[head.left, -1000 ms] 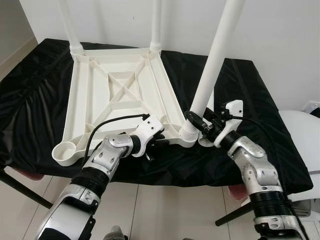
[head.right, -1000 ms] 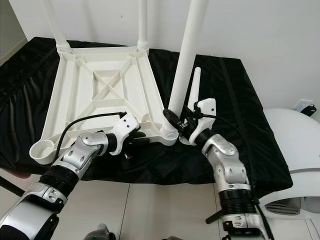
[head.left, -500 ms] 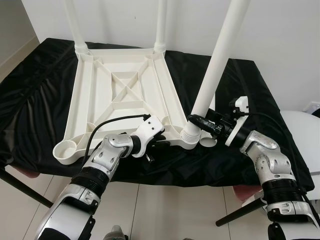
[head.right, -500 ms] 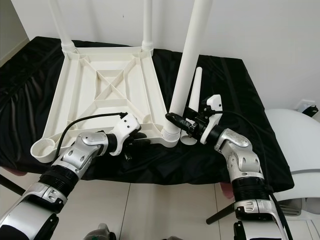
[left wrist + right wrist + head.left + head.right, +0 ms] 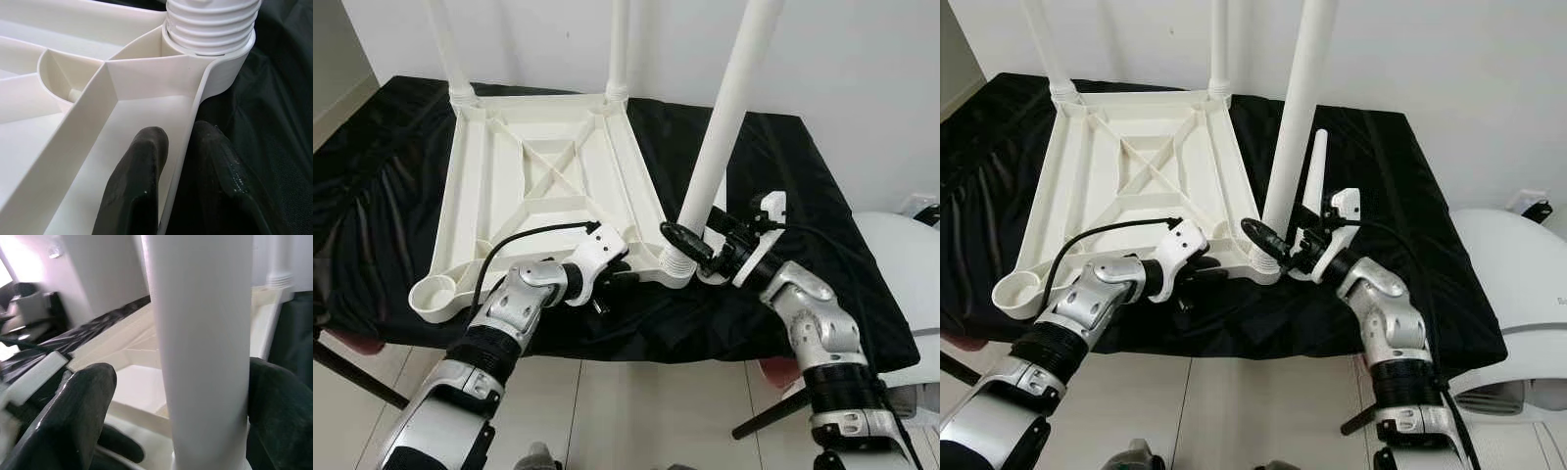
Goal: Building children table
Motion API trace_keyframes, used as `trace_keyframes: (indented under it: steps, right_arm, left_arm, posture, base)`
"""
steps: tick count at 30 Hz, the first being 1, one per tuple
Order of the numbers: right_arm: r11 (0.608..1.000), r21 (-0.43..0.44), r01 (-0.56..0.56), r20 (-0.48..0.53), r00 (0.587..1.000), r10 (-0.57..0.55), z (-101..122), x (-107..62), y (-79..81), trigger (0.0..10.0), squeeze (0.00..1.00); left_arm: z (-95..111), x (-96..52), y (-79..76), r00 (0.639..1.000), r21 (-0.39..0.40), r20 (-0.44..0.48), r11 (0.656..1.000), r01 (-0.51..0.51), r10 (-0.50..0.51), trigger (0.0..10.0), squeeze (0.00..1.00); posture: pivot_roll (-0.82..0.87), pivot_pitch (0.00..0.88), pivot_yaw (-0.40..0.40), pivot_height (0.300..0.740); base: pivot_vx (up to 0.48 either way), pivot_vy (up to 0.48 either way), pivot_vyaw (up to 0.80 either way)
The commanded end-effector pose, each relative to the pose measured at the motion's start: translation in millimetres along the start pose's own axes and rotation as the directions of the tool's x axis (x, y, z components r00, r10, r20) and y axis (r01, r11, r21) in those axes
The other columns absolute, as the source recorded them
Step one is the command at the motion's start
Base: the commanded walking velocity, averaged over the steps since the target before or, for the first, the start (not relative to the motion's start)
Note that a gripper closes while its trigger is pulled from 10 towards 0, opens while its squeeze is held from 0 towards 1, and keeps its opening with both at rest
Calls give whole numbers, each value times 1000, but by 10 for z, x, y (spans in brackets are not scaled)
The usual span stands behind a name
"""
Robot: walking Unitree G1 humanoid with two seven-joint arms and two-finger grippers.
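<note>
Black cloth [image 5: 822,206]: covering the work surface and hanging over its near edge.

Tabletop [image 5: 548,181]: white, ribbed, lying upside down on the cloth. An empty round socket [image 5: 433,294] is sitting at its near left corner.

Legs: two white legs are standing upright in the far corners, one at far left [image 5: 445,49] and one at far right [image 5: 618,44]. A third leg [image 5: 724,117] is rising from the near right corner socket, leaning slightly to the right. A fourth, loose leg [image 5: 1313,181] is lying on the cloth behind the right gripper.

Left arm [image 5: 499,328]: reaching forward and to the right with the elbow bent, forearm running along the tabletop's near edge.

Right arm [image 5: 818,328]: bending in from the right, wrist turned leftward toward the near right corner.

Left gripper [image 5: 178,169]: pinching the tabletop's near rim just beside the threaded socket, one finger [image 5: 139,166] lying inside the rim and the other against its outer face.

Right gripper [image 5: 203,396]: straddling the third leg low down near its base, one finger [image 5: 83,401] on each side, open around the leg.
</note>
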State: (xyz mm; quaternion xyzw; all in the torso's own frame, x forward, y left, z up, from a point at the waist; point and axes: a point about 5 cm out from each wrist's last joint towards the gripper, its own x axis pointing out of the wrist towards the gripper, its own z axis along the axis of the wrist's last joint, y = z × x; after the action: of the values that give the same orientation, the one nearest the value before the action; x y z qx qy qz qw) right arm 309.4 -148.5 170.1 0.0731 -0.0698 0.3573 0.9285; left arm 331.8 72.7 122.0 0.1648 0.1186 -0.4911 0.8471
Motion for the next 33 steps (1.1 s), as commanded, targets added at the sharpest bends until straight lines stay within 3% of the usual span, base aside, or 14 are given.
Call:
trace_keyframes:
  steps: [1,3,6,7,8,11,24,25,29,30,31,32,33]
  right_arm:
    - [1000,-25,10,12,1000,-10,15,52,85,10000,1000]
    - [999,-27,18,13,1000,-18,14,51,88,10000,1000]
    - [979,-27,200,23,980,-199,-21,90,139,10000,1000]
    - [979,-27,200,23,980,-199,-21,90,139,10000,1000]
    - [965,-29,259,42,965,-258,-19,89,170,10000,0]
    - [927,-23,374,35,927,-373,-55,89,180,10000,0]
    - [825,-74,560,-19,826,-563,-216,63,265,10000,0]
    - [820,-74,567,-18,822,-570,-215,65,276,4627,0]
    - [828,-50,559,-27,828,-560,-220,73,295,4627,0]
    - [840,-39,542,-16,840,-543,-209,77,312,1098,0]
    - [840,-39,542,-16,840,-543,-209,77,312,1098,0]
    - [860,-19,509,-7,861,-509,-193,84,337,0,0]
    - [877,-7,480,10,877,-480,-170,88,364,0,0]
  left_arm:
    - [72,42,-44,1000,24,16,1000,6,-6,10000,0]
    - [72,42,-46,1000,24,16,1000,6,-6,10000,0]
    - [76,40,-49,1000,23,17,1000,8,-9,10000,0]
    - [76,40,-49,1000,23,17,1000,8,-9,10000,0]
    - [73,37,-52,1000,23,17,1000,9,-9,10000,0]
    - [68,36,-54,1000,25,14,1000,11,-12,10000,0]
    - [70,45,-75,1000,26,13,1000,18,-18,10000,0]
    - [69,45,-76,1000,26,13,1000,18,-18,10000,0]
    - [66,42,-77,1000,26,11,1000,18,-18,10000,0]
    - [67,41,-76,1000,26,11,999,18,-18,10000,0]
    - [67,41,-76,1000,26,11,999,18,-18,10000,0]
    - [68,40,-75,1000,26,11,999,18,-19,10000,0]
    - [69,39,-74,1000,26,11,1000,18,-18,10000,0]
  posture:
    - [3,21,-46,740]
    - [4,22,-47,740]
    - [7,20,-49,740]
    - [7,20,-49,740]
    - [6,18,-47,740]
    - [6,17,-46,740]
    - [12,12,-49,740]
    - [12,12,-49,740]
    - [14,12,-49,740]
    - [15,14,-49,740]
    - [15,14,-49,740]
    - [13,17,-49,740]
    - [12,17,-49,740]
  base:
    - [0,0,0]
    - [0,0,0]
    - [0,0,0]
    - [0,0,0]
    - [0,0,0]
    - [0,0,0]
    - [0,0,0]
    - [0,0,0]
    - [0,0,0]
    - [0,0,0]
    - [0,0,0]
    - [0,0,0]
    - [0,0,0]
